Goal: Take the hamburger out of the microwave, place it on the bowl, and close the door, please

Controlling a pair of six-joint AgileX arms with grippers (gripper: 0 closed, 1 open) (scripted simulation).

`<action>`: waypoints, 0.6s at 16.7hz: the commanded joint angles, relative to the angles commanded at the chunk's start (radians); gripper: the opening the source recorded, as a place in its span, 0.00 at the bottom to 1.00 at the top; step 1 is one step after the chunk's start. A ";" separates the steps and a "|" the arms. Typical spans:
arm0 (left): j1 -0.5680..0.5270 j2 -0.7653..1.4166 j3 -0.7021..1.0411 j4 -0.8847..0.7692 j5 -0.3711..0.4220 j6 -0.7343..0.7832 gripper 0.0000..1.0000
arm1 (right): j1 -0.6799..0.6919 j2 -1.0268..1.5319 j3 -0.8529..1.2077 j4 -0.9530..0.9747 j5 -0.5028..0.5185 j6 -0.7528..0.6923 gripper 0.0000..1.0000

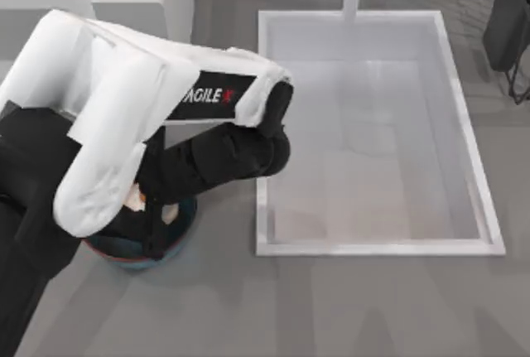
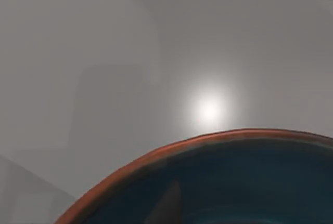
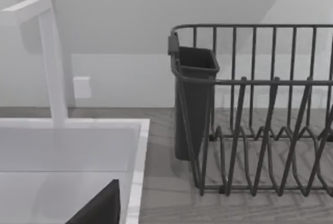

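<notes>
Left arm (image 1: 124, 125) hangs over the bowl (image 1: 137, 251) near the desk's front-left edge; jaw state unclear. A hasty release risks the hamburger (image 1: 137, 200) rolling off.

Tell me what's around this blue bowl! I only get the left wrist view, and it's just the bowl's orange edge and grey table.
Observer: In the top view the bowl sits near the table's left side, and the left arm hangs right over it.
Operator: Is the burger in there?
Observer: Something cream and orange peeks out under that arm above the bowl, probably the hamburger. Whether it rests in the bowl is hidden.
Operator: What's next to the bowl?
Observer: A big white sink lies just to the bowl's right.
</notes>
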 joint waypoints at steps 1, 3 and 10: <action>0.003 -0.002 -0.019 0.010 -0.003 0.003 0.00 | 0.000 0.000 0.000 0.000 0.000 0.000 1.00; 0.004 0.000 -0.029 0.016 -0.004 0.004 0.00 | 0.000 0.000 0.000 0.000 0.000 0.000 1.00; 0.004 0.000 -0.029 0.016 -0.004 0.004 0.38 | 0.000 0.000 0.000 0.000 0.000 0.000 1.00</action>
